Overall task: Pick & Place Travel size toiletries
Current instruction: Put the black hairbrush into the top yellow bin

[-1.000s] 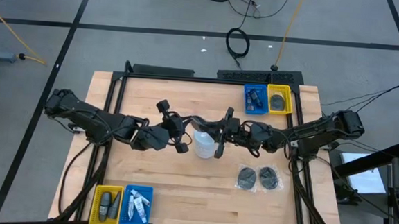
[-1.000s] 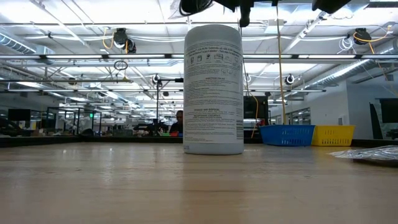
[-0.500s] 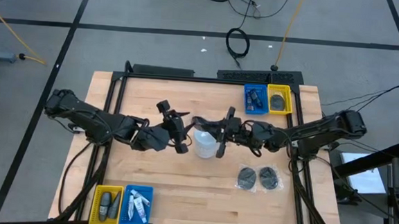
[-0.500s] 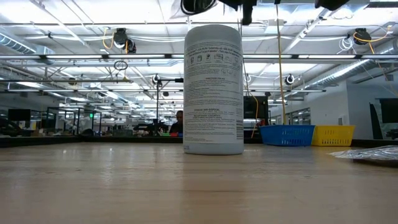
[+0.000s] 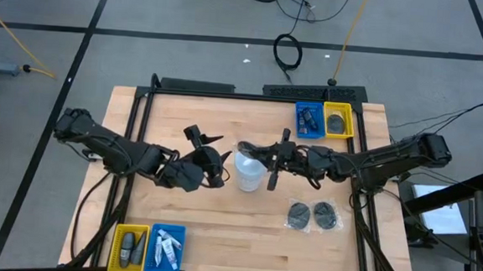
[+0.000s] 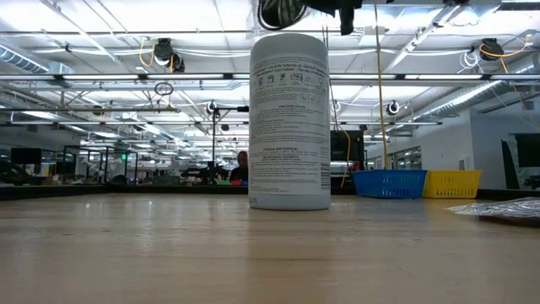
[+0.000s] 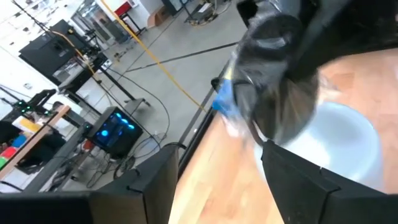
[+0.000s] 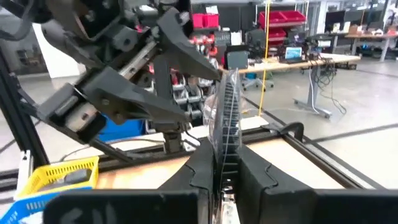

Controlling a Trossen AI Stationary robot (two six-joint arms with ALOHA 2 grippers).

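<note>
Right gripper (image 5: 272, 165) pinches a thin bagged disc (image 8: 227, 121) by its edge above the white cylinder (image 5: 248, 171); left gripper (image 5: 210, 144) is spread beside it, empty. Looks light, with slippery film: hold the rim. 2 discs (image 5: 313, 215) wait nearby.

Both arms are reaching in toward the middle of the table from opposite sides, their wrists nearly meeting. The left gripper (image 5: 210, 147) is held nearly level with its fingers spread apart, tips pointing toward the right gripper. The right gripper (image 5: 274, 165) is facing it, fingers (image 8: 200, 167) pressing together on a thin clear packet (image 8: 226, 118) standing on edge between them.
</note>
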